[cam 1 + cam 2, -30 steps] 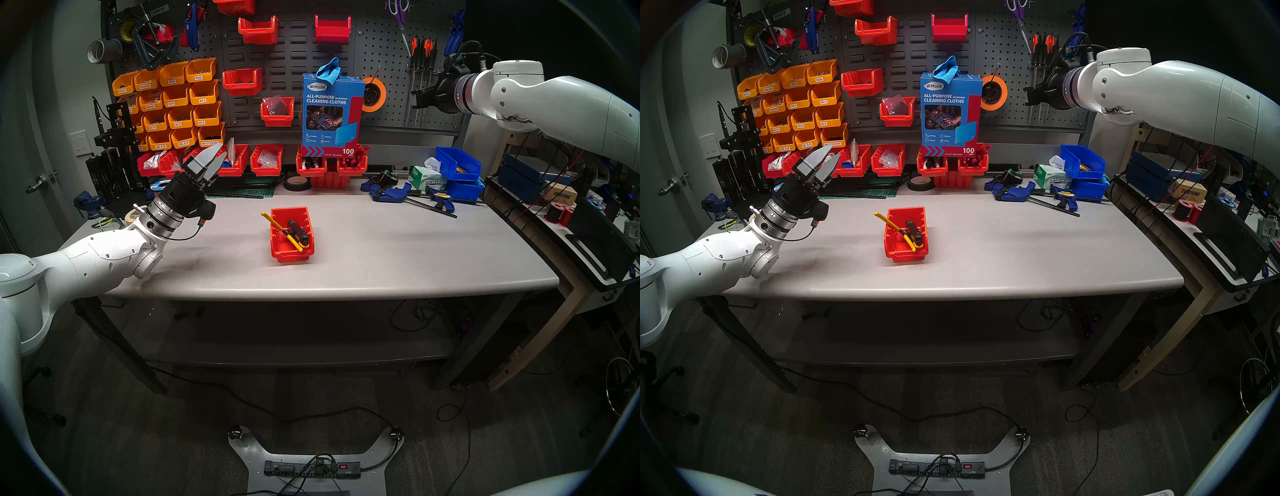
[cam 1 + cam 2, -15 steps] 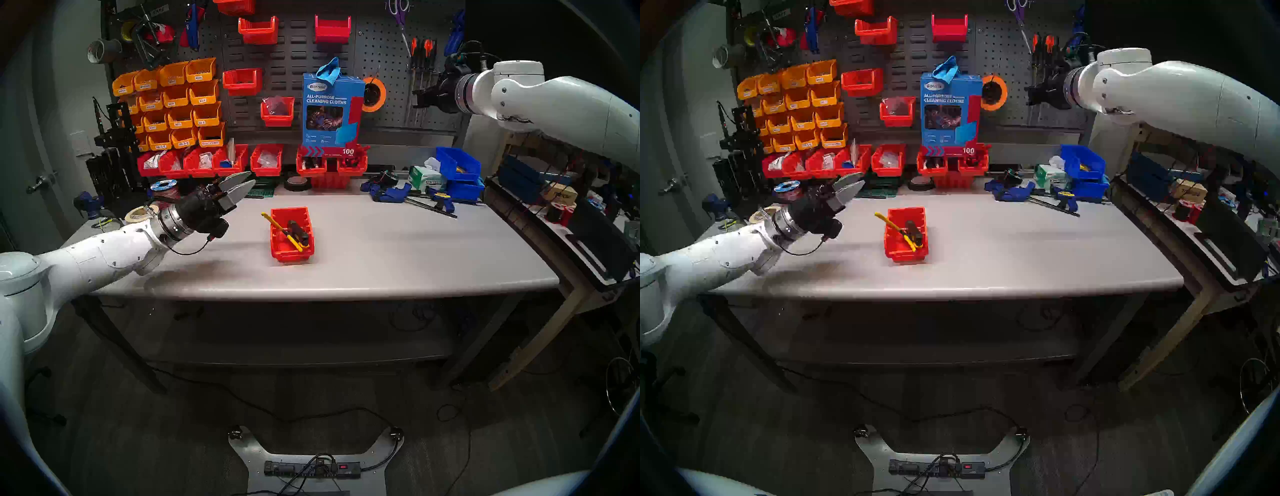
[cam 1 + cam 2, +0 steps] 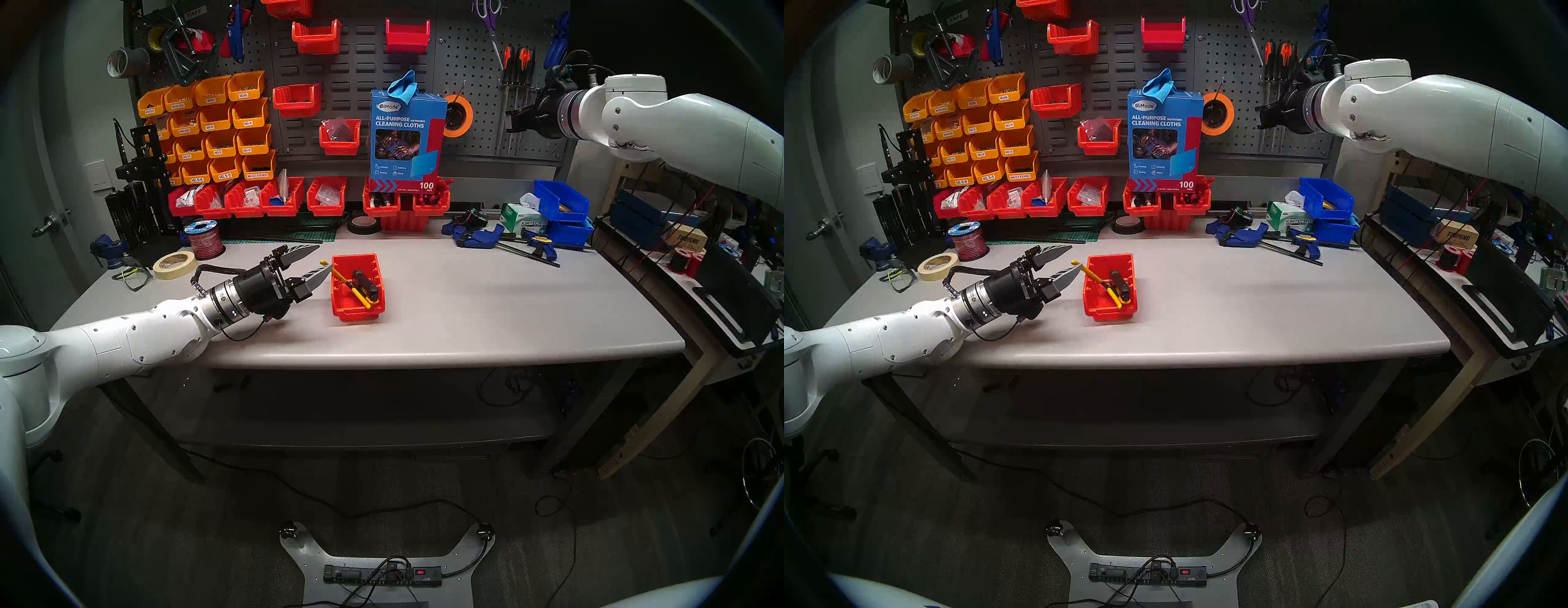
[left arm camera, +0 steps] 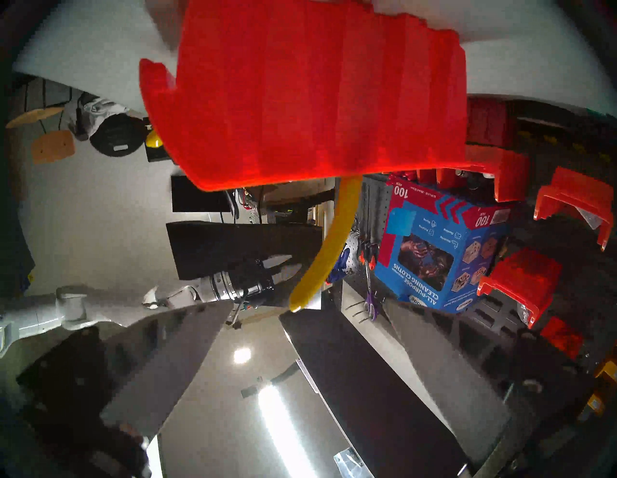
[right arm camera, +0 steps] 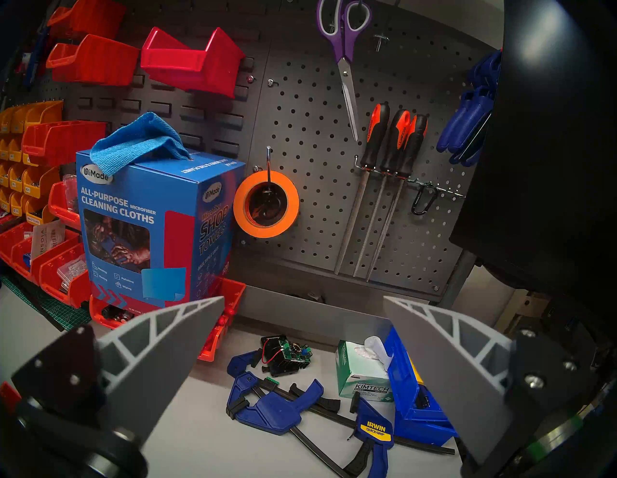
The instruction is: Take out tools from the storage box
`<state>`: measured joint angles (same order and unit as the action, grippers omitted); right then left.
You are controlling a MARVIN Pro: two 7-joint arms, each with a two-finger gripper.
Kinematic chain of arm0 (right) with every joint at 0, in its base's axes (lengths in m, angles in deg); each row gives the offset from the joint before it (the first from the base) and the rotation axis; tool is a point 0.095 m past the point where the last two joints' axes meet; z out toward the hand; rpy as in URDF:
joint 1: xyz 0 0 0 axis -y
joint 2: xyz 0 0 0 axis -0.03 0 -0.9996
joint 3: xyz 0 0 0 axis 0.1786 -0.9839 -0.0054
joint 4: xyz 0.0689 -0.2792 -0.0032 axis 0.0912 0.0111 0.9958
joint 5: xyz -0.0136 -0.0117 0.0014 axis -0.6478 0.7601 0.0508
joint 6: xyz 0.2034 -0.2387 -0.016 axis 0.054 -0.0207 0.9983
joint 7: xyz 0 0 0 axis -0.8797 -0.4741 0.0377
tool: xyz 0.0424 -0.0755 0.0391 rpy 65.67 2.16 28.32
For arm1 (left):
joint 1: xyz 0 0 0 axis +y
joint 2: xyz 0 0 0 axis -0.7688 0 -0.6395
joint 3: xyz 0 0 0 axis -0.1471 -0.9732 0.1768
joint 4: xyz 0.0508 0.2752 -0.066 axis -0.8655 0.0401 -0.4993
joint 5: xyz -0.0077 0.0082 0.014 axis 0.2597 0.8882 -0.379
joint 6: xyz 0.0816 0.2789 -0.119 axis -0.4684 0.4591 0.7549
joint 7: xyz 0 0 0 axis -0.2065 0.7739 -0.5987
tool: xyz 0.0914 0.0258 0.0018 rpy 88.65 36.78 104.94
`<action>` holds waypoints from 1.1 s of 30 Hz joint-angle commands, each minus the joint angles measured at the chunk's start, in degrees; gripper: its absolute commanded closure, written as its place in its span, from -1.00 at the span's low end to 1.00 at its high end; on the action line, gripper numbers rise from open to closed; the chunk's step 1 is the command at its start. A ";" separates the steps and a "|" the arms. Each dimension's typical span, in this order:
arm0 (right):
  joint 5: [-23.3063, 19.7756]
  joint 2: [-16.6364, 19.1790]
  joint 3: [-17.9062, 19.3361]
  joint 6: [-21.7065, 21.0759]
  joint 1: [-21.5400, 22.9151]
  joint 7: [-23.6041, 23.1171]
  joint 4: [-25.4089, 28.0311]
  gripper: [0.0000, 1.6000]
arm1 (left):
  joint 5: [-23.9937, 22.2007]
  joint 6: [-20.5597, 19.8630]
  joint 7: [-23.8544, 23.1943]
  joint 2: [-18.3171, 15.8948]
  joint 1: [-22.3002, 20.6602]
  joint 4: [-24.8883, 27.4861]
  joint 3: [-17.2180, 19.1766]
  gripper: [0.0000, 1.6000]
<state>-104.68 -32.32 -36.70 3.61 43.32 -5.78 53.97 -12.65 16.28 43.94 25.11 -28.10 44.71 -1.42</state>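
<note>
Left gripper (image 3: 323,259) is wide open and holds nothing. It reaches in low over the gray table (image 3: 466,305), just beside the red storage box (image 3: 357,312). One yellow tool handle (image 3: 327,266) sticks out over the box's rim, right by the finger tips. A black tool (image 3: 365,282) lies inside the box too. Right gripper (image 5: 303,300) is wide open and empty, up high near the pegboard (image 5: 317,133).

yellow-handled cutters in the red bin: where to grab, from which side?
Grip the yellow handle where it sticks out over the red bin's back-left rim. Come from the left, where the open left gripper already is. That end is free in the air; the head lies low inside beside the black tool.
</note>
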 commanded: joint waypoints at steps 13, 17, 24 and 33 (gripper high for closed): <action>0.34 -0.12 0.70 0.24 1.13 -0.11 0.07 -1.00 | 7.81 -4.40 1.79 -1.77 0.04 3.41 0.96 -1.00; 0.35 -0.11 0.70 0.24 1.13 -0.11 0.07 -1.00 | 7.64 -4.52 2.06 -1.14 0.39 2.67 1.40 -1.00; 0.36 -0.11 0.71 0.25 1.13 -0.11 0.08 -1.00 | 7.57 -4.75 0.90 -0.03 1.15 1.49 2.04 -1.00; 0.36 -0.11 0.71 0.25 1.12 -0.11 0.08 -1.00 | 7.68 -3.62 1.16 0.75 1.88 0.86 2.19 -0.41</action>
<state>-104.59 -32.27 -36.70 3.66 43.32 -5.75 53.98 -4.69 12.13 39.53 25.18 -26.54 45.34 0.16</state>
